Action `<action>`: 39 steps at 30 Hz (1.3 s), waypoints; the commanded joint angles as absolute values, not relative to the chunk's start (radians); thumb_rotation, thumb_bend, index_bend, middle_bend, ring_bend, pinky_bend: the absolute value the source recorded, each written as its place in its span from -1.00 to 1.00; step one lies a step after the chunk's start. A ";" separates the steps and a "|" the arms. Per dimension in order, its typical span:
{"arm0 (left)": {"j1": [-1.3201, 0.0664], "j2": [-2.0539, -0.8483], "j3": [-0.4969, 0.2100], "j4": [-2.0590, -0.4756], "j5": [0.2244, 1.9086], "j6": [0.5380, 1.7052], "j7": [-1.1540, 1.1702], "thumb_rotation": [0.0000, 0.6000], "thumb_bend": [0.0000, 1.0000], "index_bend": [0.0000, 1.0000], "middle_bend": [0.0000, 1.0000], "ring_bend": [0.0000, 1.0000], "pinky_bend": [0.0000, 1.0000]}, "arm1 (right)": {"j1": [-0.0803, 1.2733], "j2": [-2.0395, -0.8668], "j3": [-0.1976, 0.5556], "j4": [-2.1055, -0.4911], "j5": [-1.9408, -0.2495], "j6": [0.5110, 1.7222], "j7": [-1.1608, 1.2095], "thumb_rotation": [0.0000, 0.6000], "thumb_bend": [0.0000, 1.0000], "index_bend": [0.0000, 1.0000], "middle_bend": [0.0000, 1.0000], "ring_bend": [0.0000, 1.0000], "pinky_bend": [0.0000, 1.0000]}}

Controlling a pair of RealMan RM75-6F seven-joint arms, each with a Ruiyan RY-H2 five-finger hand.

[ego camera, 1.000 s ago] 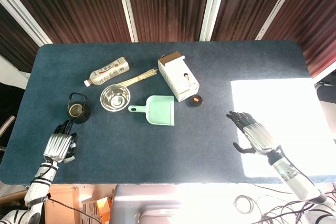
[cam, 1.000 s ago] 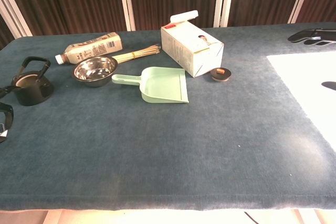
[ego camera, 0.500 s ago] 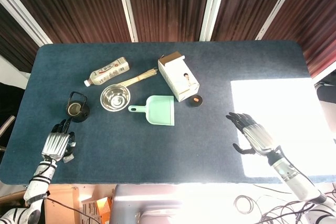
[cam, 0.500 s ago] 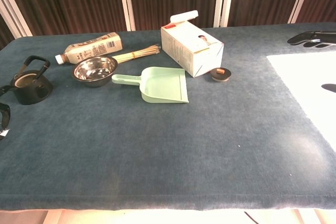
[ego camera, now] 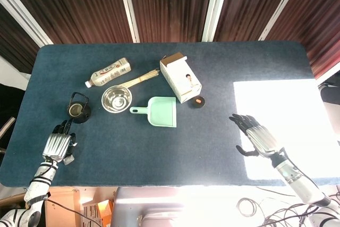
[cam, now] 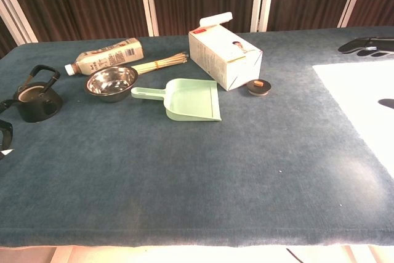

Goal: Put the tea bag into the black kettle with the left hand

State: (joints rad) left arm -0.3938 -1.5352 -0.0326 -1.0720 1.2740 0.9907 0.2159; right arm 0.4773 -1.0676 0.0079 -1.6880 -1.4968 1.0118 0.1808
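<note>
While both hands were seen whole only from the head view, the small black metal kettle (ego camera: 78, 110) stood at the left hand.
Left hand (ego camera: 57, 145): fingers curled, contents could not be told; right hand (ego camera: 258, 137) was spread, empty.

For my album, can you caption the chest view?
Black kettle, steel bowl and green dustpan on a blue table.

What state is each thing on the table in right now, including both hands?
black kettle: upright, handle raised, no lid on it
bottle: lying on its side
metal bowl: upright, looks empty
carton: lying on its side, top flap open
dustpan: flat on the table, empty
left hand: near the kettle, fingertips touching it; grip unclear
right hand: fingers spread, holding nothing
</note>
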 commanded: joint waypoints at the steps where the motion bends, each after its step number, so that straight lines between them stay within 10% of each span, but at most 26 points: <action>1: -0.392 -1.539 -0.033 -1.064 1.277 0.997 0.213 1.00 -0.16 0.23 -0.91 -1.00 -0.69 | 0.477 -1.067 0.008 -1.687 -1.497 1.011 0.180 1.00 -0.34 -1.00 -0.99 -1.00 -1.00; 22: -0.359 -1.493 -0.054 -1.120 1.369 1.178 0.151 1.00 -0.08 0.31 -0.87 -1.00 -0.69 | 0.477 -1.068 0.009 -1.681 -1.489 1.000 0.178 1.00 -0.34 -1.00 -0.99 -1.00 -1.00; 39: -0.386 -1.284 -0.208 -1.385 1.362 1.324 0.142 1.00 -0.10 0.31 -0.84 -1.00 -0.69 | 0.479 -1.066 0.007 -1.677 -1.485 0.987 0.184 1.00 -0.34 -1.00 -0.99 -1.00 -1.00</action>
